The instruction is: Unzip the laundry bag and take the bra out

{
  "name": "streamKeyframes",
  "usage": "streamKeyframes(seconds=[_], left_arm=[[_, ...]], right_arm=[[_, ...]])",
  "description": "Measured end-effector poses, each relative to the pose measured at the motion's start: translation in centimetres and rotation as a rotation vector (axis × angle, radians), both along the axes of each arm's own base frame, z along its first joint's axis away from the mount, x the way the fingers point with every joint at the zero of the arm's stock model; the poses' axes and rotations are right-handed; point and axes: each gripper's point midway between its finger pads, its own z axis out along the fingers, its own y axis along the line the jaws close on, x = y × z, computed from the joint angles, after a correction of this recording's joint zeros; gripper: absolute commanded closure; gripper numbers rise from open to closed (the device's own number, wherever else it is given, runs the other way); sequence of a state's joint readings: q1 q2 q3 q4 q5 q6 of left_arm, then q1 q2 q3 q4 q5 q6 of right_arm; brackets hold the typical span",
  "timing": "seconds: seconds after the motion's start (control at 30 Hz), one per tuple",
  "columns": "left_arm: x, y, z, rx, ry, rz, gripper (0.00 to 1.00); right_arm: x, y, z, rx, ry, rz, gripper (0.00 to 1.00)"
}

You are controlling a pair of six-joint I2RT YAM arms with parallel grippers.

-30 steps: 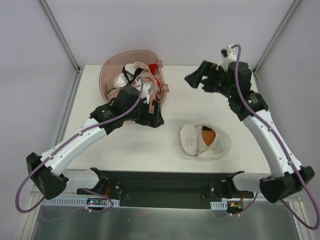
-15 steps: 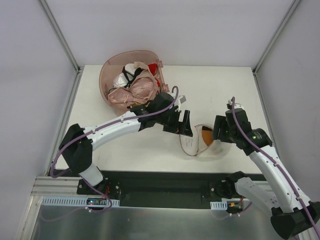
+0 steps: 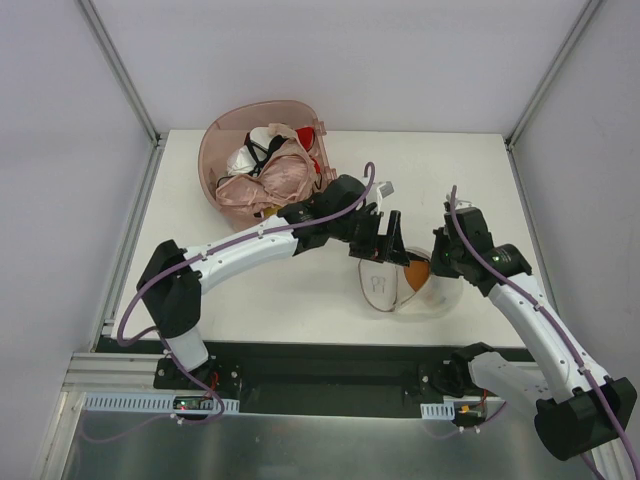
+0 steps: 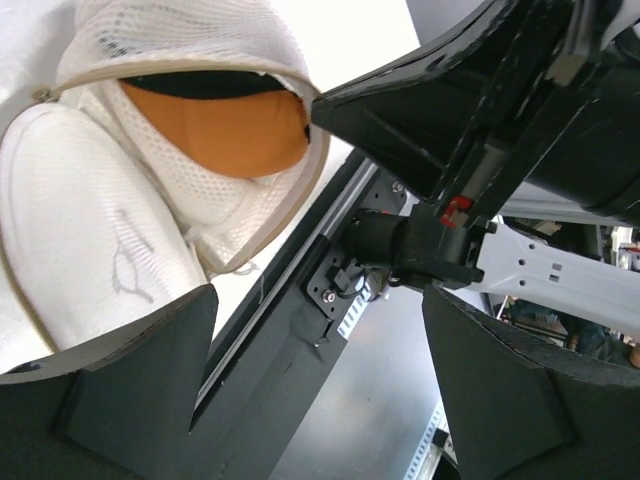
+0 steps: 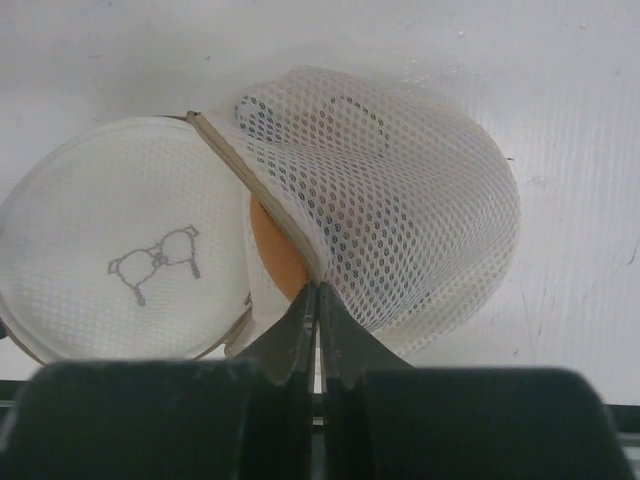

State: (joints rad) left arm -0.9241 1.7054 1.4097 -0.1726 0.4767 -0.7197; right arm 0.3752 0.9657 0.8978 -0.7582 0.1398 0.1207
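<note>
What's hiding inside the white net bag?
The laundry bag is open, and a smooth orange thing shows in the gap. The mesh covers most of it, so its whole shape, and what it is, cannot be told.

White table [image 3: 280, 298], pale grey walls [image 3: 350, 60] — 2 slanted metal posts [image 3: 120, 70], even light

- Bag [image 5: 400, 190]: white mesh with honeycomb holes, a beige rim, and a thin grey outline drawing on its flap.
- Patch [image 4: 220, 130] inside the bag: plain orange.
- Tub [image 3: 208, 150]: translucent pink.
- Cloth in the tub: pale pink.
- Table [image 3: 430, 170]: white.
</note>
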Motion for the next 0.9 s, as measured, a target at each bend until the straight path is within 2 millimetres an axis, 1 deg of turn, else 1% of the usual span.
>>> streamKeyframes(seconds=[0.1, 0.2, 0.3, 0.4, 0.47, 0.57, 0.77, 0.9], left_arm=[[0.1, -0.7, 0.4, -0.024, 0.008, -0.013, 0.18], [0.1, -1.8, -0.1, -0.052, 0.056, -0.028, 0.20], [0.3, -3.1, -1.4, -0.078, 0.112, -0.030, 0.21], [0.4, -3.8, -3.4, -0.086, 0.163, -0.016, 0.22], [0.6, -4.2, -4.4, -0.089, 0.190, -0.004, 0.26], [1.2, -5.2, -5.6, -0.106, 0.219, 0.015, 0.27], [2.3, -6.3, -8.1, -0.081, 0.257, 0.060, 0.28], [2.6, -6.6, -9.4, -0.059, 0.267, 0.087, 0.29]], right_arm=[[0.2, 0.3, 0.1, 0.019, -0.007, 0.004, 0.99], [0.3, 0.4, 0.2, 0.036, -0.015, 0.001, 0.99], [0.0, 0.3, 0.4, 0.067, -0.026, -0.012, 0.99], [-0.3, 0.3, 0.8, 0.108, -0.045, -0.027, 0.99], [-0.5, 0.4, 1.2, 0.141, -0.060, -0.030, 0.99], [-0.9, 0.6, 1.4, 0.181, -0.066, -0.030, 0.99], [-1.4, 0.9, 0.8, 0.224, -0.042, -0.032, 0.99], [-1.5, 1.2, 0.9, 0.246, -0.040, -0.029, 0.99]])
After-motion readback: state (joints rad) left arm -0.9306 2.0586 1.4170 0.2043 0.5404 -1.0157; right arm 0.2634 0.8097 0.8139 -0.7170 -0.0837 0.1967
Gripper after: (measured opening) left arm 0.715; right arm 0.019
